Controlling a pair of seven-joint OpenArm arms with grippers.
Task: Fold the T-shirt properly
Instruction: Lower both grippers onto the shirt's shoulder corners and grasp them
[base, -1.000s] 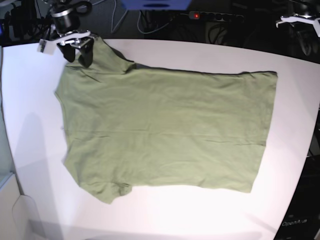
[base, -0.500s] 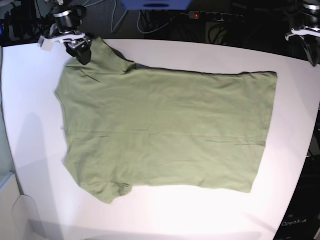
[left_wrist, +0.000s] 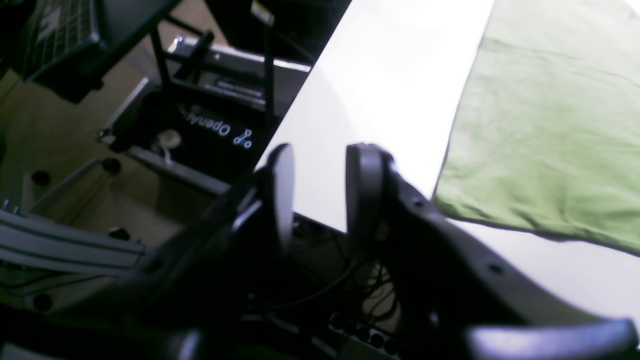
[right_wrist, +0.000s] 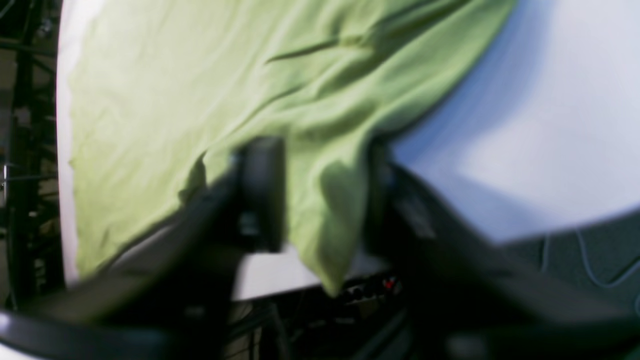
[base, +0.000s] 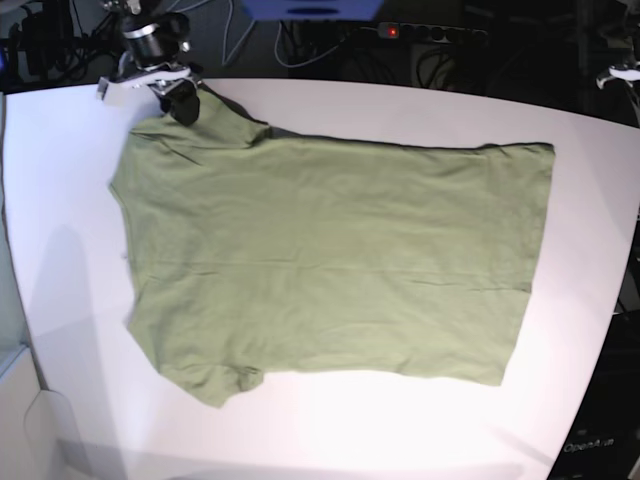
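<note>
The olive-green T-shirt (base: 330, 260) lies spread flat on the white table (base: 60, 200), neck end to the left and hem to the right. My right gripper (base: 182, 100) is at the far-left sleeve. In the right wrist view its dark fingers (right_wrist: 260, 195) sit on either side of a bunched fold of the T-shirt's sleeve (right_wrist: 330, 200), which fills the gap; the picture is blurred. My left gripper (left_wrist: 322, 192) hangs past the table's right edge, open and empty, beside the T-shirt's hem corner (left_wrist: 525, 150). In the base view the left gripper (base: 628, 76) barely shows at the right border.
A power strip with a red light (base: 392, 31) and cables lie behind the table's far edge. A dark stand with a logo (left_wrist: 215, 130) sits below the table's right side. Bare white table borders the shirt except at the far-left sleeve.
My right gripper has slid a little right along the far sleeve and its jaws have narrowed onto the fabric. The left arm has drifted toward the right border of the base view.
</note>
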